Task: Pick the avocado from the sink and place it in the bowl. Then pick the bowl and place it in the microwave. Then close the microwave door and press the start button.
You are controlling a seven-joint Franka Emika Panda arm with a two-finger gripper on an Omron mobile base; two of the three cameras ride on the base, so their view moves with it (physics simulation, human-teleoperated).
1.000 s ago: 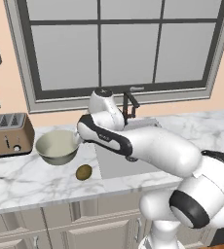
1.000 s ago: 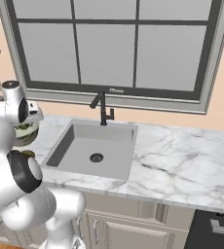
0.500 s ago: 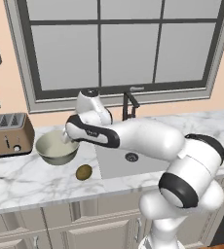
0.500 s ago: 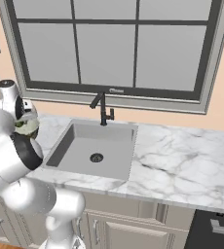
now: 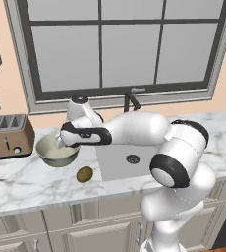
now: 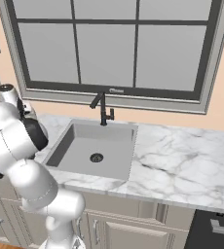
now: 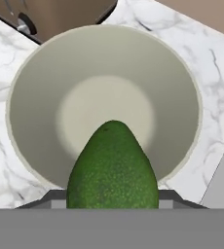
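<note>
Jaws (image 5: 61,142) clenched on the avocado (image 7: 112,168), held directly above the bowl (image 7: 41,92) on the marble bench (image 5: 31,182), left of the sink (image 6: 97,148); brown fruit (image 5: 84,173) nearby.

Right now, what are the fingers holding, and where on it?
The avocado, gripped at its broad end, narrow end pointing over the bowl.

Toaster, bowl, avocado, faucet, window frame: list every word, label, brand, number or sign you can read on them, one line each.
None can be read.
Toaster: knobs and slots, no lettering visible.
Bowl: plain, unmarked.
Avocado: speckled green skin, no sticker.
Faucet: plain black.
Window frame: a small pale mark on the lower rail, too small and blurred to read.
</note>
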